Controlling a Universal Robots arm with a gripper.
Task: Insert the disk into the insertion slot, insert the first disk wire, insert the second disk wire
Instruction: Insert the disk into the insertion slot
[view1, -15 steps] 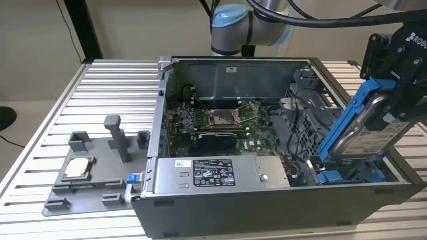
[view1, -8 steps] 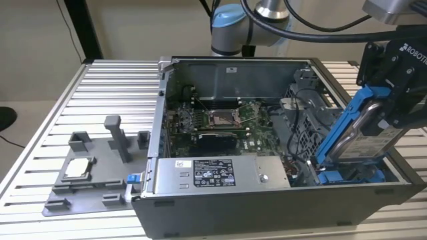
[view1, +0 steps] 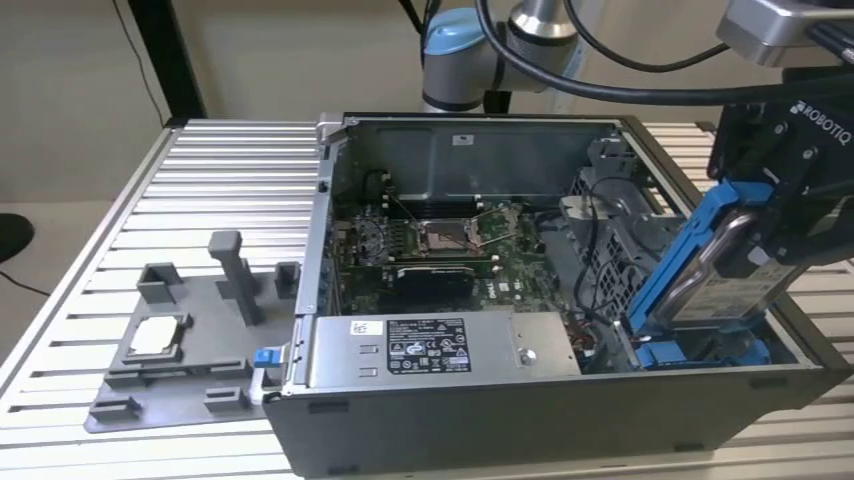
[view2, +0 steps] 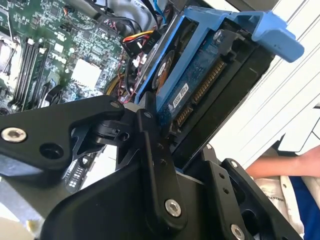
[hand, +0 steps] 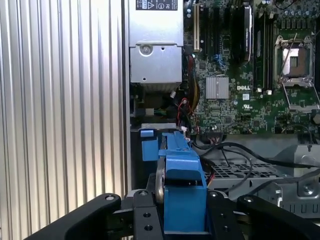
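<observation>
Blue-framed disk (view1: 694, 285) clamped in gripper (view1: 754, 245), fingers (view2: 150, 150) closed on its flanks. Disk held upright: lower end down inside case (view1: 534, 425) at corner on exterior view's right, near power supply (view1: 427, 345); upper end above case rim. Connector (view2: 205, 82) on disk bare, no wire plugged. Judgement: first step in hand, disk not yet seated in slot. Seating calls for keeping disk upright, lining frame with slot, then steady straight push.

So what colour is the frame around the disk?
Bright blue. The frame around the disk shows best in the exterior view.
</observation>
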